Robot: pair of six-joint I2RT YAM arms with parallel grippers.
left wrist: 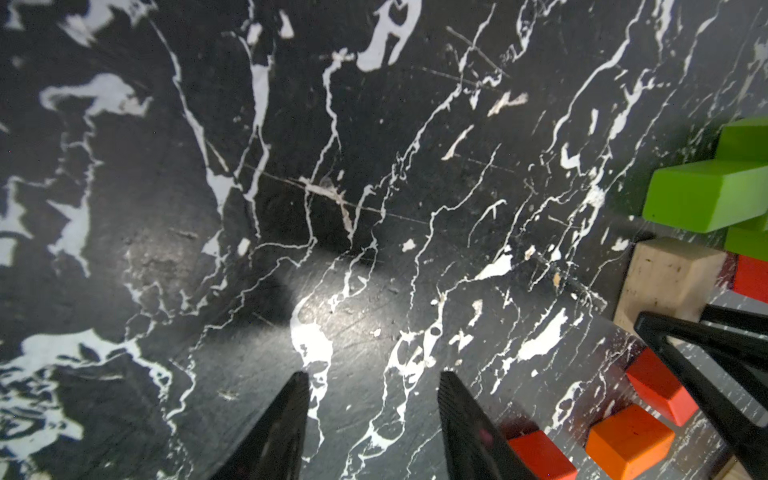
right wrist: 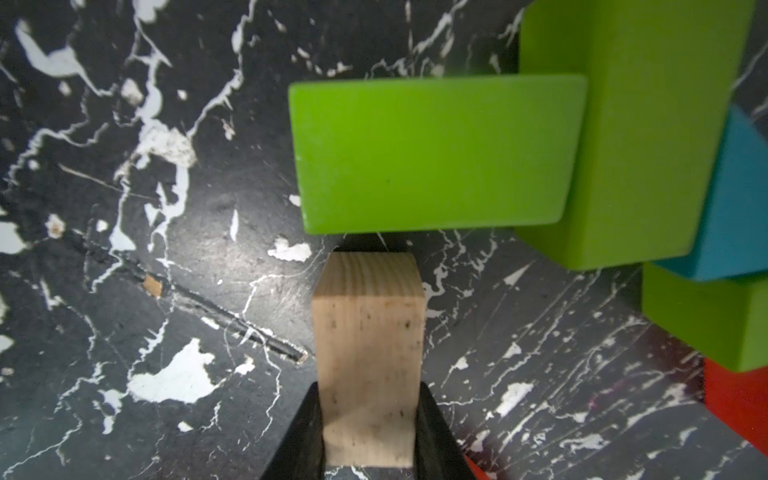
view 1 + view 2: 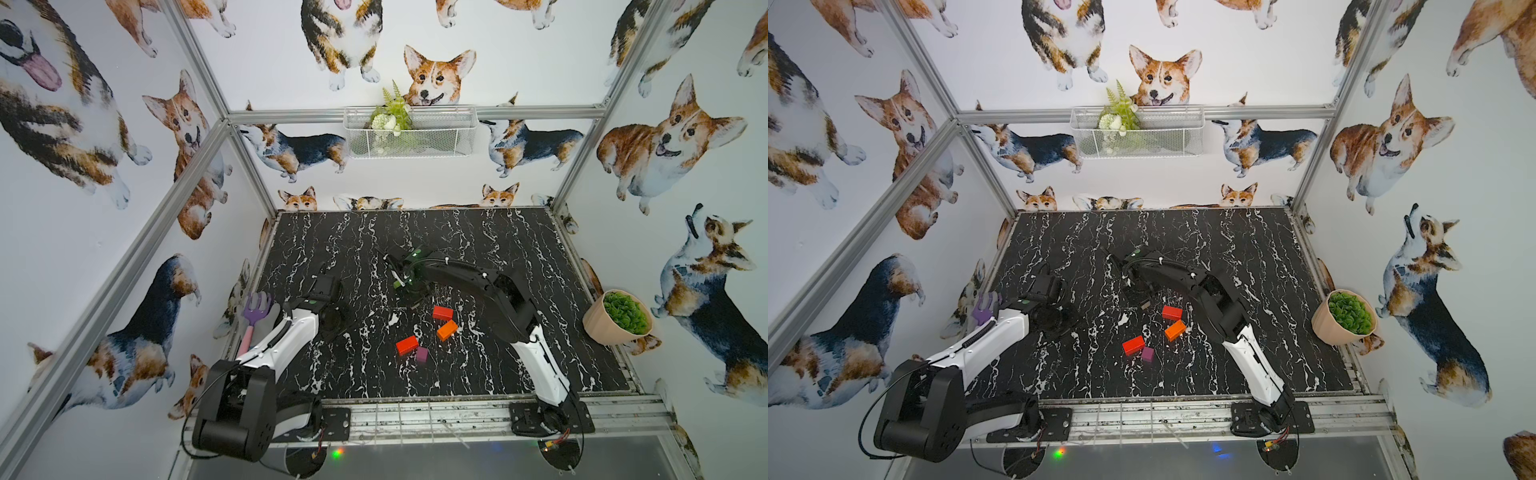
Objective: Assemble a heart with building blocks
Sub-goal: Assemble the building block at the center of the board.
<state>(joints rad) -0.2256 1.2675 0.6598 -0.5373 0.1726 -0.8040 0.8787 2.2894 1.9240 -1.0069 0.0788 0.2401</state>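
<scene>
My right gripper [image 2: 368, 392] is shut on the beige brick [image 2: 369, 332], which stands on end just short of a green brick [image 2: 432, 153]. That brick adjoins a second green brick [image 2: 631, 124], a teal triangle [image 2: 742, 199], a third green brick [image 2: 706, 320] and a red block [image 2: 735, 407]. In a top view the right arm hides most of this cluster [image 3: 399, 284]. Nearer the front lie a red brick [image 3: 442, 312], an orange brick [image 3: 447, 330], another red brick [image 3: 407, 345] and a purple cube [image 3: 421, 354]. My left gripper [image 1: 374, 384] hangs open over bare table left of the blocks.
A purple rake with a pink handle [image 3: 257, 309] lies at the table's left edge beside the left arm. A potted green plant [image 3: 619, 318] stands at the right edge. A wire basket with flowers [image 3: 409, 133] hangs on the back wall.
</scene>
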